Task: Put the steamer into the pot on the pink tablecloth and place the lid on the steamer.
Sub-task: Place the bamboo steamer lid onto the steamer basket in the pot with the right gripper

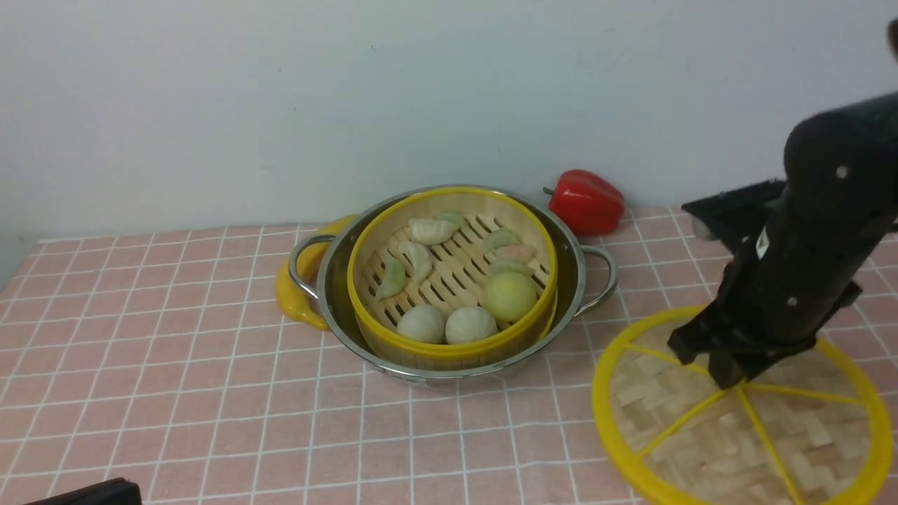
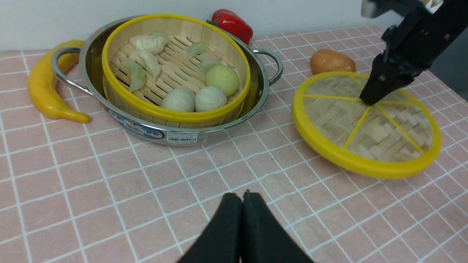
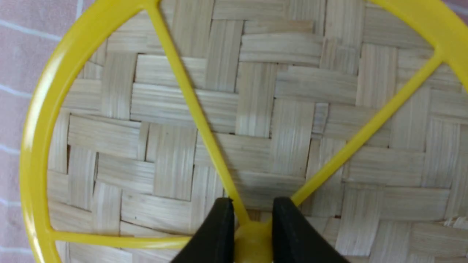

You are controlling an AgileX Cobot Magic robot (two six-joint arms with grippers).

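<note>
**Ana:** Steamer [image 1: 442,348], the round bamboo basket with yellow rims: where is it?

**Ben:** Let me take the biggest thing first. The pink tablecloth with a white grid of squares [image 1: 175,393] covers the whole table. On it stands the wide, shallow, shiny stainless-steel pot with two looped handles [image 1: 335,284]. The steamer sits inside that pot, with pale round buns [image 1: 468,324] and small folded dumplings [image 1: 431,230] on its slatted floor.

**Ana:** And the cover?

**Ben:** The flat woven-bamboo lid with a thick yellow rim and yellow spokes [image 1: 701,421] is above the cloth, near the pot's right handle. It is lifted off the cloth.

**Ana:** Anything smaller?

**Ben:** A long yellow banana [image 2: 44,91] curves against the pot's left handle. A glossy red bell pepper [image 1: 586,202] lies behind the pot by the wall, and a brownish potato [image 2: 332,61] lies just behind the lid.

**Ana:** The pincers?

**Ben:** The right gripper [image 3: 252,210] points down at the lid's centre, its black fingers pinching the yellow hub. The left gripper [image 2: 240,197] hangs over bare cloth, its fingers pressed together on nothing.
</note>
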